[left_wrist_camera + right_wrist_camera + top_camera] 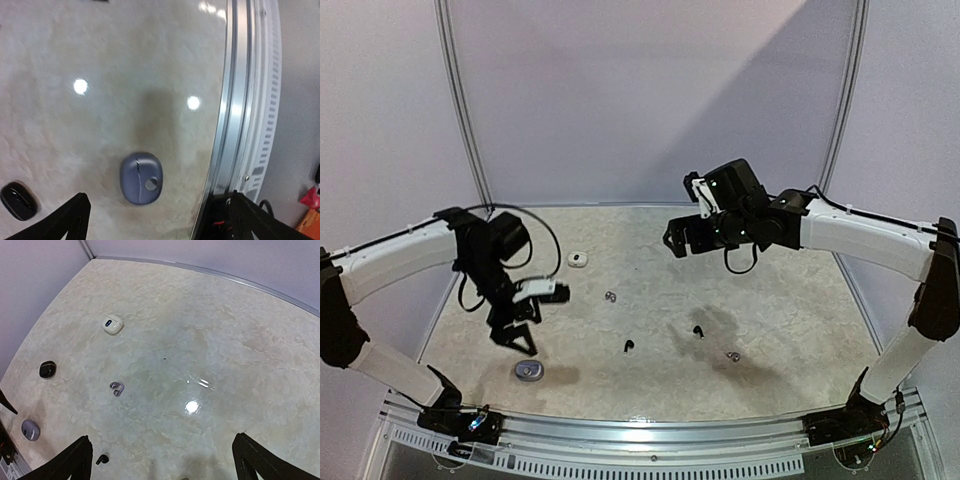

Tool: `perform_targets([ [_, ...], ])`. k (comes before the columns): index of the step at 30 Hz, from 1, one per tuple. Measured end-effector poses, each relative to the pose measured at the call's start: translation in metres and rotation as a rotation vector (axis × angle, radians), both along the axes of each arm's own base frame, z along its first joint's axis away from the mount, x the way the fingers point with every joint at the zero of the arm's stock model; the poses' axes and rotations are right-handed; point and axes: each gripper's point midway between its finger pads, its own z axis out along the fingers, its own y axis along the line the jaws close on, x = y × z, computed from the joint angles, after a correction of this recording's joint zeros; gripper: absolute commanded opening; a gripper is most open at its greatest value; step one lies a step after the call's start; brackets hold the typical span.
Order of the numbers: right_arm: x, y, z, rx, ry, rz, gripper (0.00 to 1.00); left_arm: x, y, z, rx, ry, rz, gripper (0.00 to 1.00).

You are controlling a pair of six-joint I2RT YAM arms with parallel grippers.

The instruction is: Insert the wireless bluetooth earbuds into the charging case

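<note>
Earbuds (629,346) loose on a tabletop (650,270), left gripper (517,338) and right gripper (162,440) both spread wide

Seen from above, 12 o'clock is the far wall and 6 o'clock is the arm bases. A pale marbled tabletop carries tiny earbuds and pebble-shaped cases.

One black earbud (629,346) lies near the middle, toward 6 o'clock. A second black earbud (699,331) lies at its 3 o'clock, apart from it. A silvery earbud (733,356) sits at 4 o'clock, near the second black one. The other silvery earbud (611,296) lies at 9 o'clock from the middle. It is too small to tell whether it is one bud or two together. All lie on the bare surface, apart from every case.

A white case (579,259) rests at 10 o'clock. A grey-blue case (528,371) rests at 7 o'clock, near the metal rail (235,100) along the near edge. A black case (19,201) lies near the grey-blue one, and the left arm hides it from above.

The left gripper hangs over the 8 o'clock area, fingers wide apart and holding nothing. Its wrist camera looks down on the grey-blue case, with the black case at 8 o'clock of that view.

The right gripper is raised above the 1 o'clock area, fingers wide apart and empty. Its wrist camera shows the white case at 10 o'clock, the black case at 9 and the grey-blue case at 8.
</note>
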Motion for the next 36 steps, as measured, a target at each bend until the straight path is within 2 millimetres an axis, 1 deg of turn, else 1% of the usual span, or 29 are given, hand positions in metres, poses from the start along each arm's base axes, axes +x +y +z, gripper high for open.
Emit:
perform_targets([
  [1, -0.005, 0.005, -0.001, -0.005, 0.000, 0.017, 0.99, -0.015, 0.012, -0.013, 0.045, 0.008, -0.056, 0.99],
  [3, -0.018, 0.014, -0.004, -0.018, 0.001, 0.056, 0.99, -0.034, 0.030, -0.034, 0.115, -0.001, -0.139, 0.99],
  [6, -0.031, 0.025, -0.005, -0.023, -0.001, 0.089, 0.99, -0.046, 0.045, -0.054, 0.182, -0.058, -0.232, 0.99],
  [8, -0.037, 0.031, -0.005, -0.027, -0.005, 0.103, 0.99, -0.044, 0.047, -0.063, 0.207, -0.111, -0.265, 0.98],
  [10, -0.043, 0.035, -0.004, -0.032, -0.012, 0.111, 0.99, -0.037, 0.046, -0.070, 0.220, -0.164, -0.282, 0.97],
  [11, -0.046, 0.037, -0.004, -0.035, -0.016, 0.115, 0.99, -0.033, 0.045, -0.073, 0.221, -0.188, -0.287, 0.95],
  [14, -0.052, 0.041, -0.005, -0.041, -0.023, 0.115, 0.99, -0.028, 0.047, -0.087, 0.235, -0.224, -0.294, 0.86],
  [16, -0.055, 0.043, -0.005, -0.041, -0.023, 0.113, 0.99, -0.027, 0.048, -0.096, 0.256, -0.209, -0.301, 0.79],
  [19, -0.060, 0.047, -0.005, -0.037, -0.023, 0.109, 0.99, -0.022, 0.048, -0.107, 0.279, -0.201, -0.306, 0.68],
  [23, -0.063, 0.048, -0.004, -0.034, -0.023, 0.100, 0.99, -0.019, 0.046, -0.113, 0.289, -0.200, -0.309, 0.57],
  [25, -0.064, 0.049, -0.004, -0.033, -0.023, 0.095, 0.99, -0.021, 0.045, -0.113, 0.278, -0.194, -0.318, 0.45],
  [28, -0.063, 0.048, -0.005, -0.032, -0.022, 0.086, 0.99, -0.026, 0.041, -0.112, 0.251, -0.175, -0.335, 0.25],
  [29, -0.063, 0.047, -0.004, -0.032, -0.024, 0.080, 0.99, -0.028, 0.039, -0.112, 0.239, -0.170, -0.334, 0.20],
  [33, -0.060, 0.044, -0.005, -0.035, -0.027, 0.050, 0.99, -0.032, 0.037, -0.108, 0.226, -0.160, -0.309, 0.07],
  [35, -0.058, 0.042, -0.006, -0.028, -0.031, 0.033, 0.99, -0.030, 0.036, -0.100, 0.221, -0.162, -0.294, 0.02],
  [36, -0.058, 0.042, -0.007, -0.022, -0.030, 0.028, 0.99, -0.027, 0.033, -0.093, 0.212, -0.177, -0.285, 0.00],
])
